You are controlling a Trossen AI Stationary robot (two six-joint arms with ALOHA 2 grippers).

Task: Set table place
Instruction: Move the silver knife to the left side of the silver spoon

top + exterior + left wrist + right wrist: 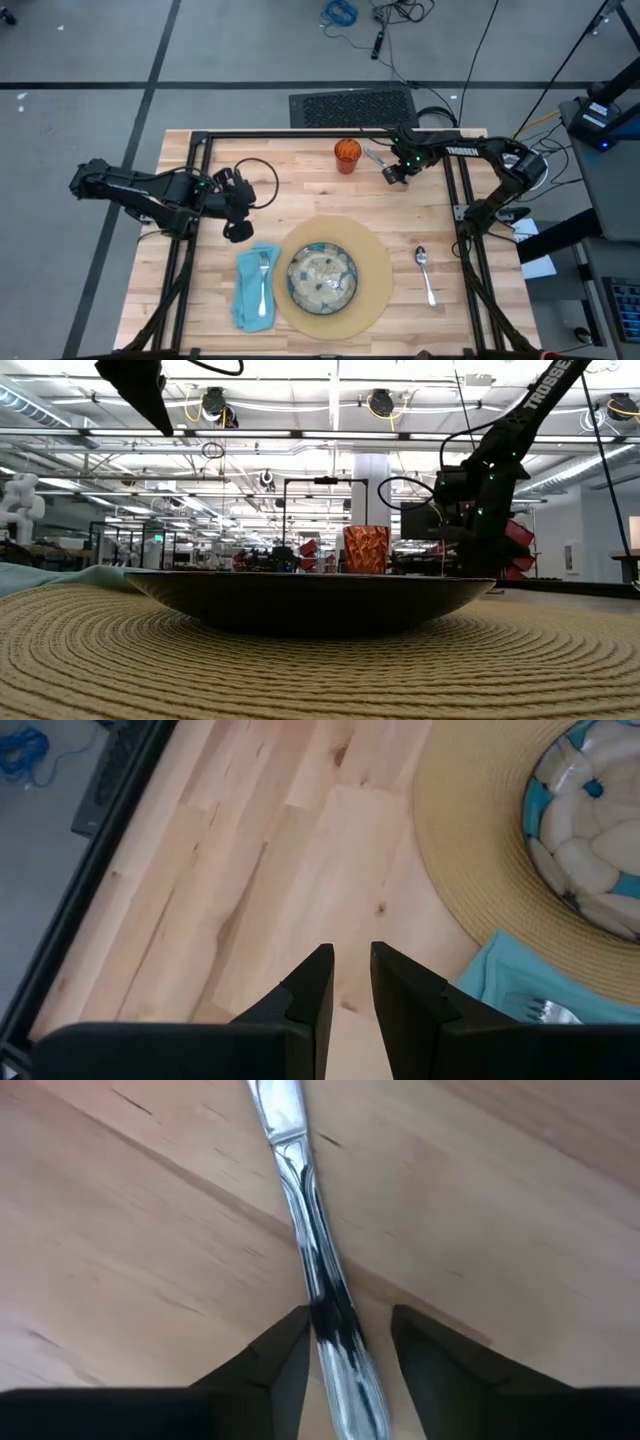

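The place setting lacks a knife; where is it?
In the high view the knife lies at the table's far edge, right of the cup, with the right gripper over its handle.
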